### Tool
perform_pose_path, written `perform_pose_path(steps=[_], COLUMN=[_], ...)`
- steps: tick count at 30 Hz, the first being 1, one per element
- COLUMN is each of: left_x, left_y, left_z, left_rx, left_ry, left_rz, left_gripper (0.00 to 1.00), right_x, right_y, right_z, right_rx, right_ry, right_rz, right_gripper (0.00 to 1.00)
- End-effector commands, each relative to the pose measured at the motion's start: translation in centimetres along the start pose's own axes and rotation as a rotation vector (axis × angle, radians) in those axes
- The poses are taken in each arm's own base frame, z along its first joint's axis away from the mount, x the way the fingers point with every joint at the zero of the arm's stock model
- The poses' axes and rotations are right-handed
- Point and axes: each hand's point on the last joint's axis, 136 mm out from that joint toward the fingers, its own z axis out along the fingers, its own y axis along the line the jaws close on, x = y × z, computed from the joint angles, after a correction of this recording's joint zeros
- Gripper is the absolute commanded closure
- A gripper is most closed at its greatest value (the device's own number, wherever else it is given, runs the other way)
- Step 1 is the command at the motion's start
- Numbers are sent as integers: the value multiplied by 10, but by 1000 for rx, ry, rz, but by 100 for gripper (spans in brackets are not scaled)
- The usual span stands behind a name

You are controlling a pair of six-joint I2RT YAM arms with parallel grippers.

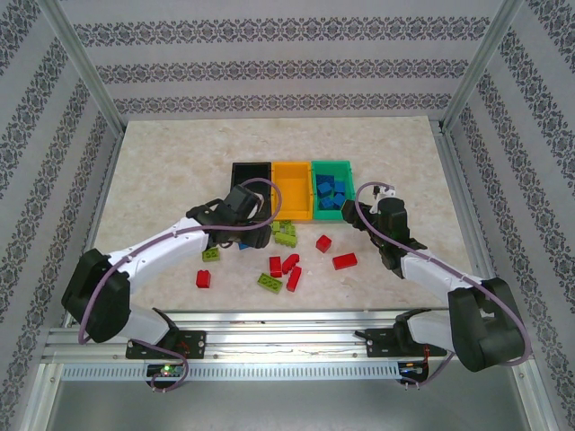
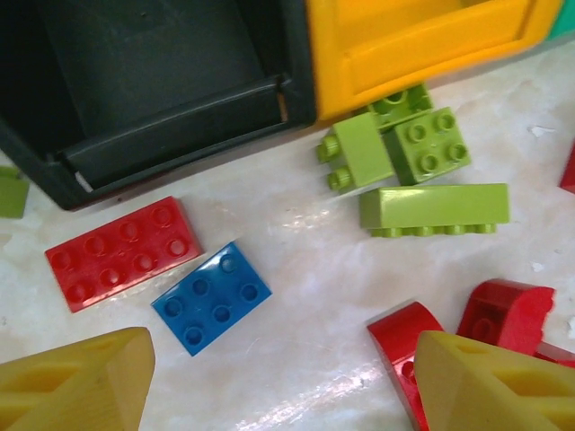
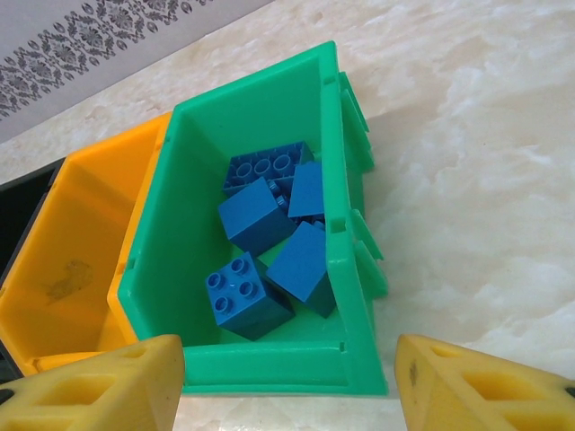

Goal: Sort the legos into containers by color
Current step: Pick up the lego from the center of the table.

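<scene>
Hovering open over the small blue studded plastic brick (image 2: pixel 211 297), the left claw (image 2: pixel 283 359) might also catch the flat red brick (image 2: pixel 121 252) beside it (right claw (image 3: pixel 287 359) open too).

Top external: fixed high behind the near edge of the table (image 1: pixel 162 162), facing down and forward across all of it. Left wrist: close above the bricks in front of the black bin (image 2: pixel 171 126). Right wrist: close above the green bin (image 3: pixel 269 368). Both wrist views share the orange-yellow bin (image 2: pixel 404 45).
</scene>
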Motion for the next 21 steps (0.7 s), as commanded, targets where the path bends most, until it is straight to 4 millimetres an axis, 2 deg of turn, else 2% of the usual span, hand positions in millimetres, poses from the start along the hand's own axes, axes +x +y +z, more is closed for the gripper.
perform_pose_path(steps=[1,4,9,15,21], left_x=[13,19,21,36,41], left_y=[24,32,23,31,33], left_z=[6,13,25,35,43], left_rx=[-114,-149,-85,-122,-117], left_ry=[36,28,3,59,87], left_rz=[-110,-200,-314,-400,-475], left_gripper=[23,23,22,22,22], right_x=[-2,-3,0,1,7], right_y=[10,10,9,32,34], right_z=[0,-2,0,4,12], right_rx=[-36,-35,-35,-141,-134], right_ry=[-8,-9,0,25,56], right_rz=[3,0,5,-24,-25], right_gripper=[36,37,36,36,36])
